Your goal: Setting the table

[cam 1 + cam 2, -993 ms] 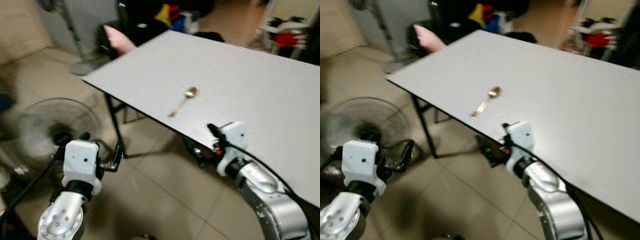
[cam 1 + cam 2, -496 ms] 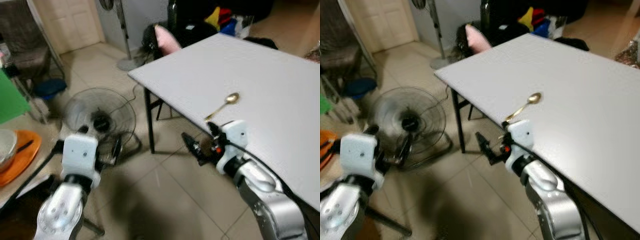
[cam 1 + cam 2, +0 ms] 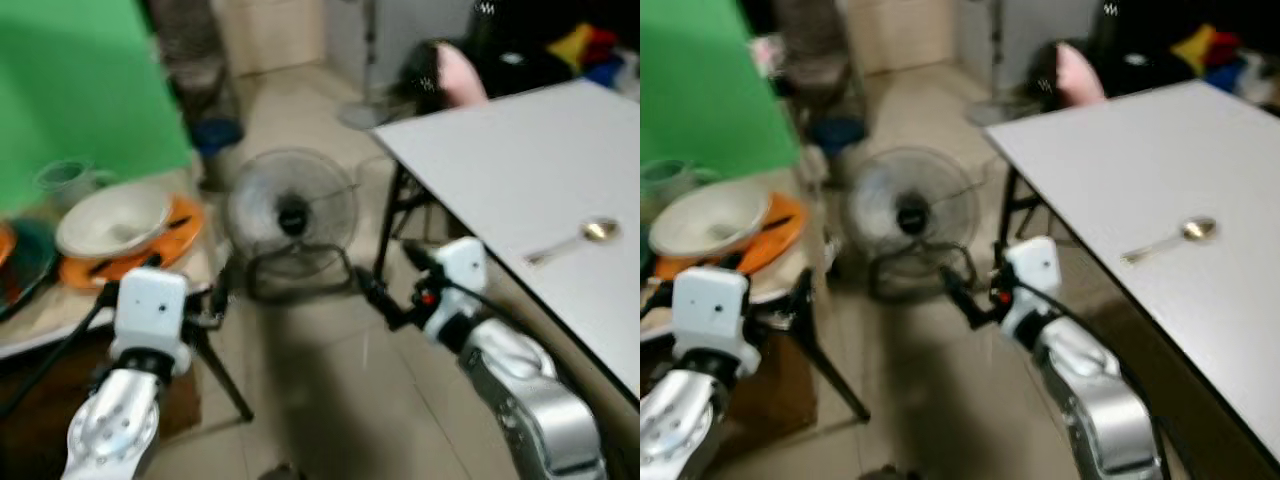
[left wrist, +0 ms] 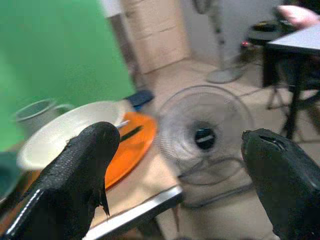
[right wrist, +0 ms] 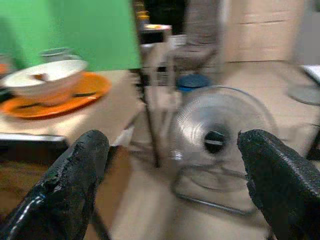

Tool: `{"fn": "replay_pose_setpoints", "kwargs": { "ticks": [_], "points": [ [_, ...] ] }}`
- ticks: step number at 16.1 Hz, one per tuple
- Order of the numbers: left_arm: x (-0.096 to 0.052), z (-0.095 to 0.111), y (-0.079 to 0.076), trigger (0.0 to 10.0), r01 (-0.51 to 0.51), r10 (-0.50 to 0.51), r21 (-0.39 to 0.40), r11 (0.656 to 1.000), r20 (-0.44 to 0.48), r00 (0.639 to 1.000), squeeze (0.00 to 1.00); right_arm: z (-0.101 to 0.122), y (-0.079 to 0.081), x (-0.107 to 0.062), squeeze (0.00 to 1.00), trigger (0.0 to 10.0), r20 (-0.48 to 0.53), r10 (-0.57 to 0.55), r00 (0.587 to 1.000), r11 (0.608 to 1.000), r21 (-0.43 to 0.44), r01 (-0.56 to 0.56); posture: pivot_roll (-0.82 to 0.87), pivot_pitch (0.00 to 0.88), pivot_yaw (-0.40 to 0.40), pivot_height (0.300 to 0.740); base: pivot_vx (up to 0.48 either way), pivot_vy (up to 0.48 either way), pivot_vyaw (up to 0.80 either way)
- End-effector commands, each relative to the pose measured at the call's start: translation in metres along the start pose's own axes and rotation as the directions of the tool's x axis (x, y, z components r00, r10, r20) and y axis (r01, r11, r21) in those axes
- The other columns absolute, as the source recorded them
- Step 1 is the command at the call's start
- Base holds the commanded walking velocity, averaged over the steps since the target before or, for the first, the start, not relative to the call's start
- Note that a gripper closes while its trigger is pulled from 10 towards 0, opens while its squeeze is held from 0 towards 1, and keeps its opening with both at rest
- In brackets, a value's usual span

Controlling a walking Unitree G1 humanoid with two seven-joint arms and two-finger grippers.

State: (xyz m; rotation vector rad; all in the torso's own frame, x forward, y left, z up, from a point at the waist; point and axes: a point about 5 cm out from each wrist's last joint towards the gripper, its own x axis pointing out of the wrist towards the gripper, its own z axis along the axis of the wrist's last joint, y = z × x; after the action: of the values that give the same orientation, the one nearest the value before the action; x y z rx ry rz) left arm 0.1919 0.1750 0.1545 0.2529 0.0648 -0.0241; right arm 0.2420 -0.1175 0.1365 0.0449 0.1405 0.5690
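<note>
A white bowl (image 3: 112,222) on an orange plate (image 3: 170,232) waits on the side table (image 3: 60,310) at your ten o'clock; one spoon (image 3: 574,240) lies on the grey table (image 3: 500,160) at two o'clock. Both your left gripper (image 4: 180,170) and right gripper (image 5: 172,175) hang spread and empty. You are mid-fetch, it seems: next, reach for the bowl.

Lived-in home, room doubling as a recording spot. Evidence: beige tiled floor (image 3: 320,400), panelled door (image 4: 157,30) in the back wall, plain grey folding table (image 3: 520,170) with one gold spoon (image 3: 575,240) near its front edge. Floor fan (image 3: 292,215) sits on the tiles between that table and a low side table (image 5: 95,107); second pedestal fan (image 4: 220,50) by the wall. Side table carries household crockery: white bowl (image 3: 115,220) on an orange plate (image 3: 150,250), glass jug (image 3: 65,182) behind. Heap of clothes and a pink cushion (image 3: 460,72) past the grey table's far corner. Green backdrop (image 3: 80,90) behind the side table. Views blurred.
</note>
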Motion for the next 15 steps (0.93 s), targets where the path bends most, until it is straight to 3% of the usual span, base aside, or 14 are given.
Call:
{"fn": "replay_pose_setpoints", "kwargs": {
  "ticks": [1, 12, 15],
  "points": [
    [0.000, 0.003, -0.002, 10.0, 0.001, -0.001, 0.003, 1.000, 0.018, 1.000, 0.00, 0.001, -0.005, -0.002, 1.00, 10.0, -0.007, -0.003, 1.000, 1.000, -0.006, 0.003, -0.01, 0.006, 0.061, 0.740, 0.000, 0.000, 0.80],
    [-0.008, 0.008, -0.002, 10.0, -0.009, 0.009, -0.008, 1.000, 0.046, 0.999, 0.00, 0.006, 0.005, 0.016, 1.00, 10.0, -0.025, 0.145, 0.989, 0.989, -0.020, -0.145, 0.02, 0.008, 0.018, 0.740, 0.000, 0.000, 0.80],
    [-0.007, 0.008, 0.000, 10.0, -0.004, 0.004, 0.003, 1.000, 0.047, 0.999, 0.00, 0.007, 0.007, 0.020, 1.00, 10.0, -0.022, 0.150, 0.988, 0.988, -0.030, -0.150, 0.02, 0.009, 0.021, 0.740, 0.240, 0.000, 0.80]
  ]
}}
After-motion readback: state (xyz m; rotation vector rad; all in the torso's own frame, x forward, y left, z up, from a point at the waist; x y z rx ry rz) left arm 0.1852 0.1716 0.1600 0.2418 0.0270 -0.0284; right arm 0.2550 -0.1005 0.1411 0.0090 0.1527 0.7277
